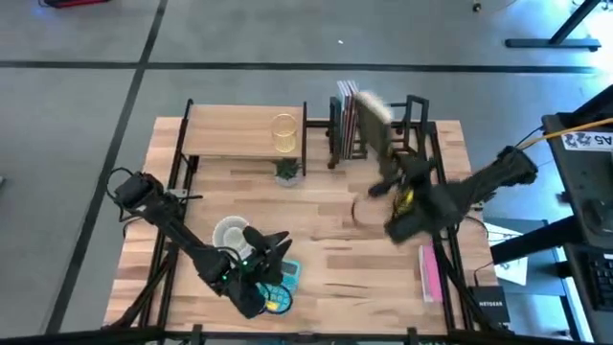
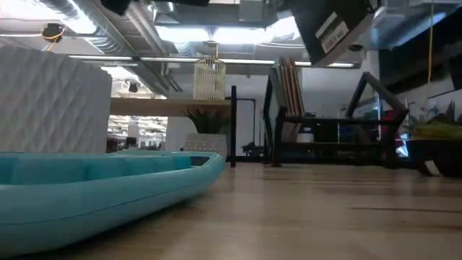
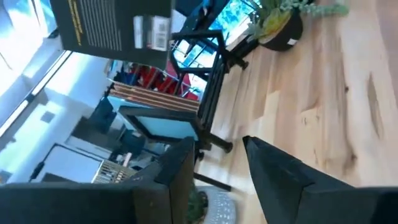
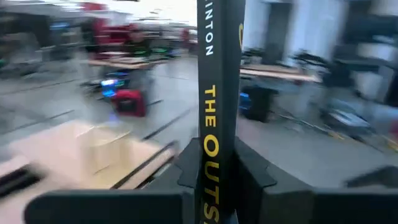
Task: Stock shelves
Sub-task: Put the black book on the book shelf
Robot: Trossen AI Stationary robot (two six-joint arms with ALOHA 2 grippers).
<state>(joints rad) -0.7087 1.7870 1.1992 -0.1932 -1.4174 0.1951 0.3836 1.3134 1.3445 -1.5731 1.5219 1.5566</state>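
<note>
Tabletop [image 1: 326, 259]: right claw [image 4: 219, 180] grips book [image 4: 219, 93] near black rack [image 1: 421, 134]

Floor [image 1: 249, 38]: you see grey concrete slabs divided by dark seams, all around the bench.
Bench [image 1: 316, 254]: light-wood top, visible grain.
Ceiling [image 2: 144, 29]: exposed ducts [image 2: 65, 11] and bright strip lights overhead.
Pot: white, diamond-textured, on your left in the low view.
Side desk [image 1: 584, 163]: dark, beside the bench.

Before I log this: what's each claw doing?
Left claw: open, empty, low over the table.
Right claw: shut on a black book.
</note>
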